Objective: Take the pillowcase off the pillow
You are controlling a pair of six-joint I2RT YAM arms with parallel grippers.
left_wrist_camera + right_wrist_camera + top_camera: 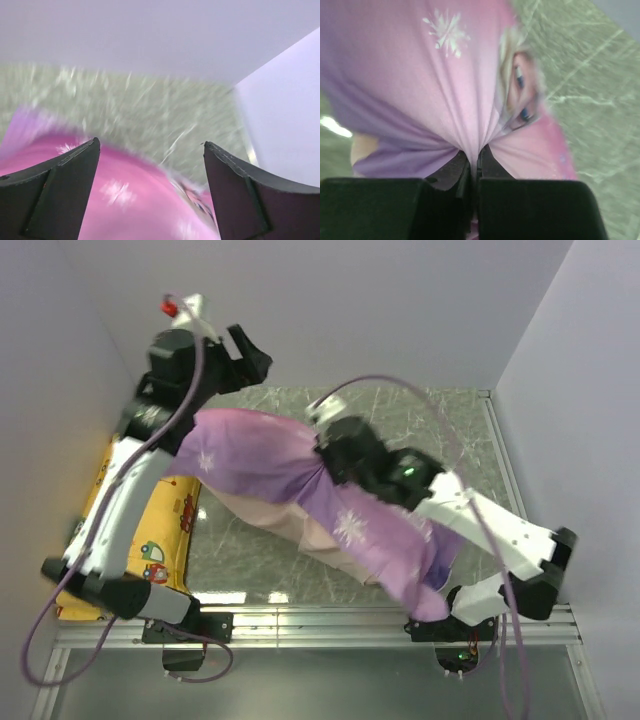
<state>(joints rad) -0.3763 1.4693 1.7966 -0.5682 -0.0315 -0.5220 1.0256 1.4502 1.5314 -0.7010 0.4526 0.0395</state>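
From above, the thin purple-pink snowflake-printed fabric pillowcase (300, 475) stretches as a long band over the green marbled surface (420, 415). Its long axis runs diagonally from far left to near right, where a rounded end hangs by the right arm's base. Paler pink shows along its near edge, and whether anything fills it cannot be told. A yellow vehicle-print cushion (170, 540) lies at the left edge. The left end effector (255, 355) is raised beyond the band's far-left end. Its wrist view shows the fingers (60, 195) spread wide above blurred pink cloth, gripping nothing. In the right wrist view, the right end effector (474, 165) is closed on a gathered pinch of the pillowcase, beside the printed princess face (520, 85).
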